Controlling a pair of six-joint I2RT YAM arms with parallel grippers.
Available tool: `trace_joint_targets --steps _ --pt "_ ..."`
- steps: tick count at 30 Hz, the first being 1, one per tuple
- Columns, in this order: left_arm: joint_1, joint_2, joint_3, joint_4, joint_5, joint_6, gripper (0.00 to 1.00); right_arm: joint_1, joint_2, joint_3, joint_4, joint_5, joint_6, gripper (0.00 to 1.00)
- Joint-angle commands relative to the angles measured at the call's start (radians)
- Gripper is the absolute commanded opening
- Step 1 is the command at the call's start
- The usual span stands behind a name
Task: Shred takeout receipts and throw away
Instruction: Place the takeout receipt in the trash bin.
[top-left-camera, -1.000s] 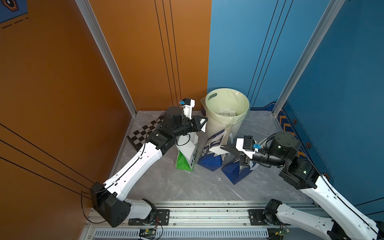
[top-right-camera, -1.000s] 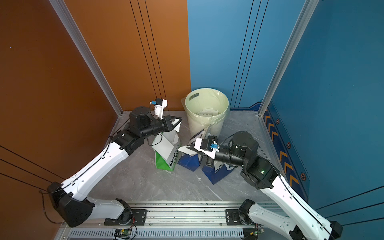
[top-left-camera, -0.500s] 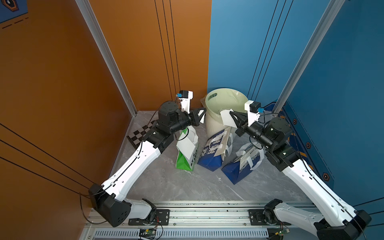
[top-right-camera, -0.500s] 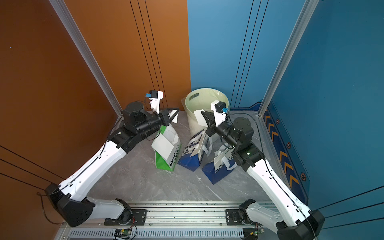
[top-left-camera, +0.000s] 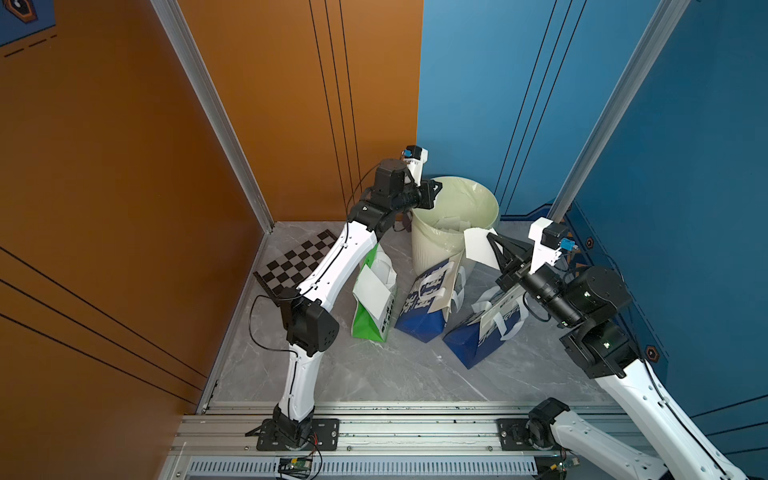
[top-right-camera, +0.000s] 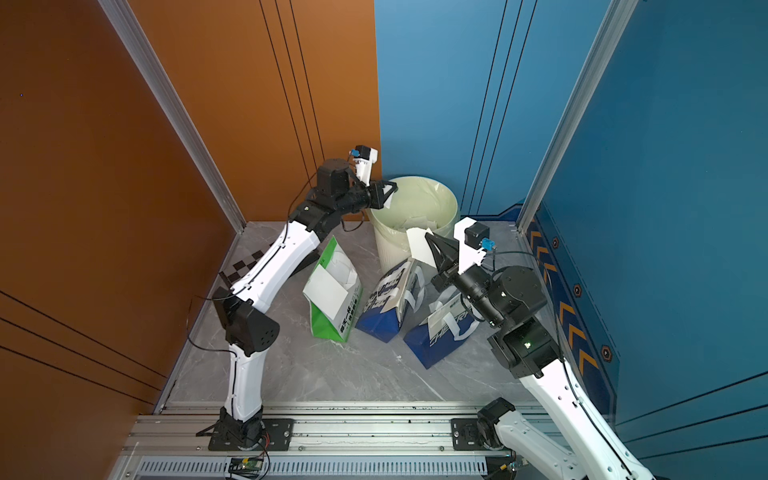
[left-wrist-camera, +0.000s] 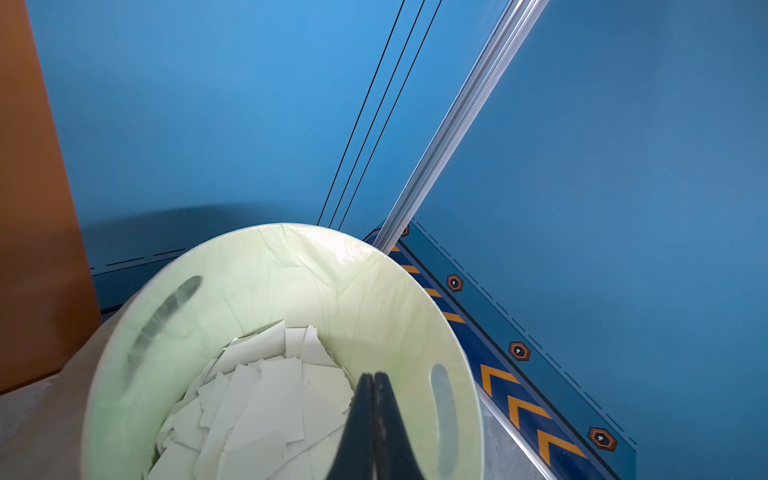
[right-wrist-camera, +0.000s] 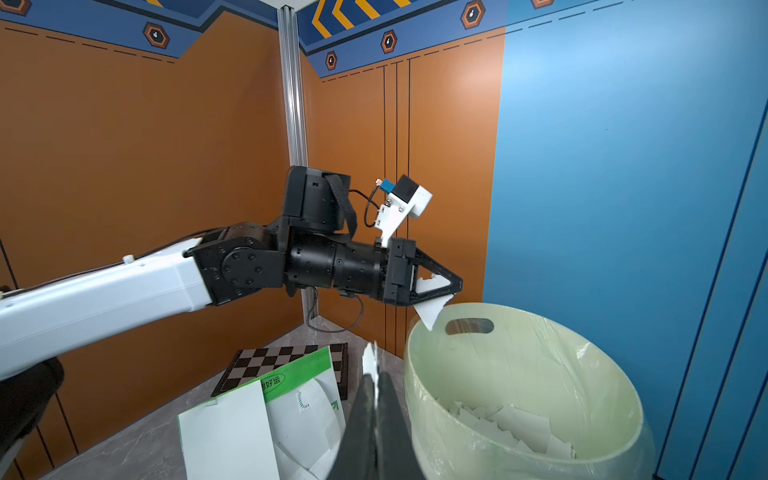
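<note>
On the grey bench (top-left-camera: 374, 374) the largest thing that matters is the bin (top-left-camera: 467, 199) with the pale green liner, which stands at the middle of the back edge. Its bottom is already covered with white shreds (left-wrist-camera: 266, 395). In front of it stand the blue-white bags (top-left-camera: 419, 324) and the green-white bag (top-left-camera: 365, 328). On the green-white bag lies one whole receipt (top-left-camera: 372, 291), untouched, on the left arm's side. The right claw (top-left-camera: 491, 237) is clenched on a big receipt piece (top-left-camera: 478, 249), held by one edge so that the sheet hangs before the near rim of the bin. In the right wrist view this claw seems to be just beside the rim, on the outside, so the mouth lies ahead of it, toward the back wall. The left claw (right-wrist-camera: 456, 286) is clenched on a small scrap (right-wrist-camera: 432, 309) with a ragged edge, which hangs just at the rim by the handle slot (right-wrist-camera: 469, 326). I judge that the left claw is nearer to the drop, because in its own wrist view its tips look into the mouth.
</note>
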Motion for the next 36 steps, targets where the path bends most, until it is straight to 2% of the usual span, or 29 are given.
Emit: trace_joint_targets --steps 1,4,5,8,12,18,27,36 --pt "-0.021 0.075 0.142 -0.141 -0.074 0.078 0.0 -0.002 -0.014 -0.039 -0.035 0.004 0.028 0.0" --pt "-0.027 0.127 0.188 -0.142 -0.123 0.105 0.02 -0.002 -0.022 -0.065 -0.019 0.002 0.046 0.0" --pt "-0.03 0.136 0.19 -0.141 -0.137 0.11 0.12 0.0 -0.021 -0.07 -0.018 0.0 0.052 0.0" --pt "-0.035 0.148 0.185 -0.143 -0.15 0.118 0.21 0.0 -0.025 -0.077 -0.016 -0.004 0.06 0.0" --pt "-0.041 0.115 0.163 -0.142 -0.162 0.141 0.42 0.0 -0.027 -0.072 -0.02 -0.003 0.06 0.0" --pt "-0.038 0.021 0.1 -0.142 -0.146 0.191 0.58 0.0 -0.023 -0.069 -0.027 0.007 0.059 0.0" --pt "-0.035 -0.116 -0.097 -0.143 -0.135 0.247 0.61 -0.003 -0.024 -0.067 -0.055 0.034 0.067 0.0" --pt "-0.032 -0.032 -0.048 -0.188 -0.071 0.228 0.56 -0.005 -0.03 -0.057 -0.069 0.028 0.07 0.0"
